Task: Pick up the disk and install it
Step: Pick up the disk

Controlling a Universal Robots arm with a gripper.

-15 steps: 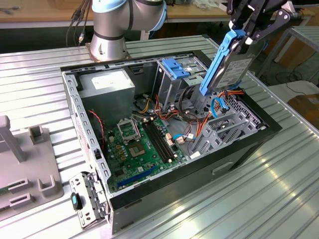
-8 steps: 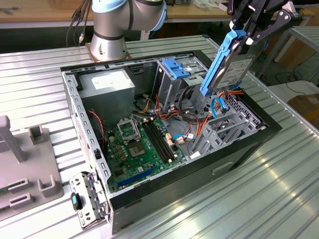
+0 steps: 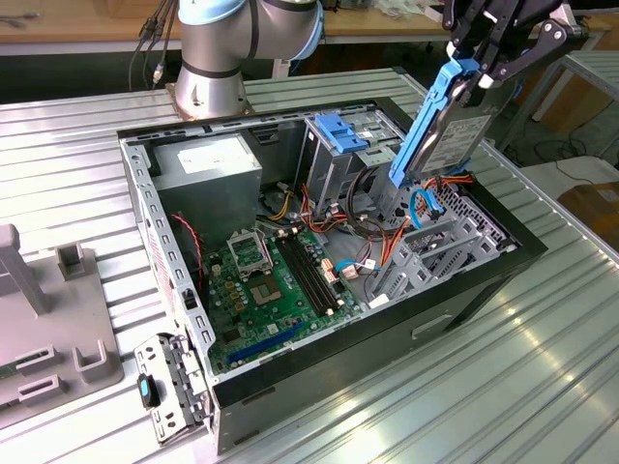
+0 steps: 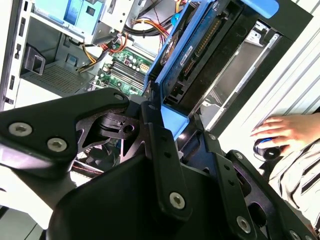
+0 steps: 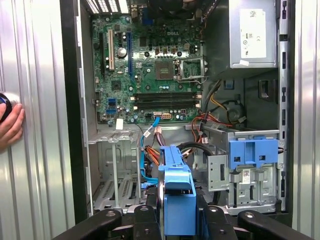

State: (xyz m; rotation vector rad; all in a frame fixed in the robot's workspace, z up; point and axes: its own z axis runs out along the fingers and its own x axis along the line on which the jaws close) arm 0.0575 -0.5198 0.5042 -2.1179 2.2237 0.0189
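Note:
The disk (image 3: pixel 453 135), a grey drive between bright blue side rails, hangs tilted on edge over the open computer case (image 3: pixel 464 290), at the exterior view's right. My gripper (image 3: pixel 481 79) is shut on its upper end, with black fingers (image 3: pixel 503 48) on both sides. The disk's lower end sits just above the grey metal bay (image 3: pixel 435 256) and the cables. In the second wrist view the disk (image 4: pixel 192 55) runs away from the gripper (image 4: pixel 167 122) toward the case. The first wrist view has the blue rail (image 5: pixel 177 197) edge-on between the fingers (image 5: pixel 145 220), above the bay (image 5: pixel 115 172).
Inside the case lie a green motherboard (image 3: pixel 266 275), a grey power-supply box (image 3: pixel 208 159) and a drive cage with a blue latch (image 3: pixel 338 130). A person's hand (image 5: pixel 10 125) rests beside the case. A grey fixture (image 3: pixel 48 319) stands at the exterior view's left.

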